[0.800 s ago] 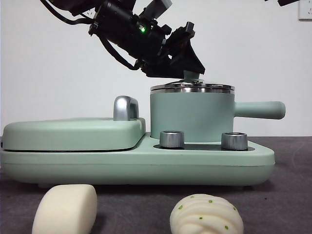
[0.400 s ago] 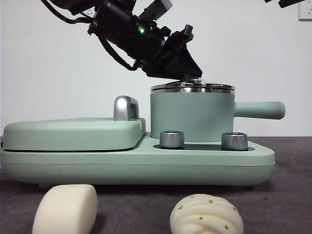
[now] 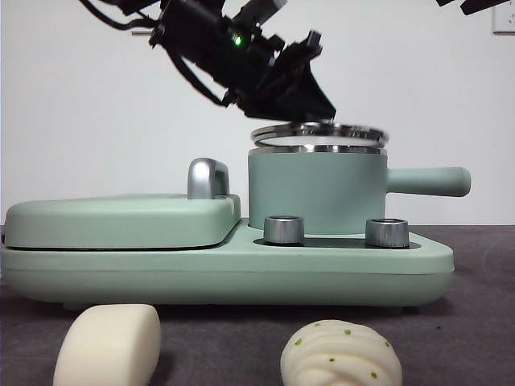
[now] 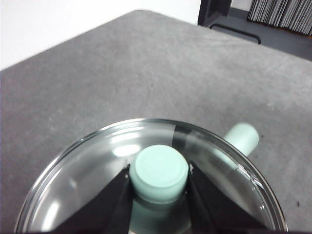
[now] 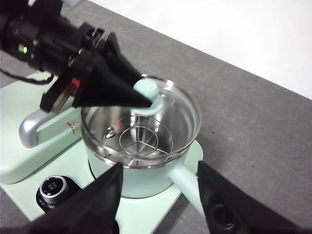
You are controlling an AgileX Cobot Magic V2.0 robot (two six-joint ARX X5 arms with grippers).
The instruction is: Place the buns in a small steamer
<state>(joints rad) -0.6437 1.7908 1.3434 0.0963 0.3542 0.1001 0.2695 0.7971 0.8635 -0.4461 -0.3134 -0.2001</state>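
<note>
- My left gripper [image 4: 158, 183] is clamped on the green knob [image 4: 161, 171] of the glass lid [image 3: 319, 132], one black jaw on each side of it
- The lid hangs just above the steel rim of the small steamer [image 3: 316, 191], clear of it and slightly tilted
- My right gripper [image 5: 158, 187] hovers high up to the right of the pot with its jaws spread wide and nothing between them
- From there I see into the open pot: a steel rack [image 5: 145, 140] sits in the bottom
- The steamer stands on the right end of a mint-green cooker base [image 3: 241, 269], its long handle [image 3: 429, 182] pointing right, two steel dials [image 3: 283, 229] in front of it
- The flat griddle cover [image 3: 121, 219] with its chrome handle [image 3: 207, 178] lies on the left part of the base
- The plain bun [image 3: 109, 346] and the twisted bun [image 3: 340, 355] with green specks lie on the grey table [image 3: 475, 322] in front of the cooker, apart from each other
</note>
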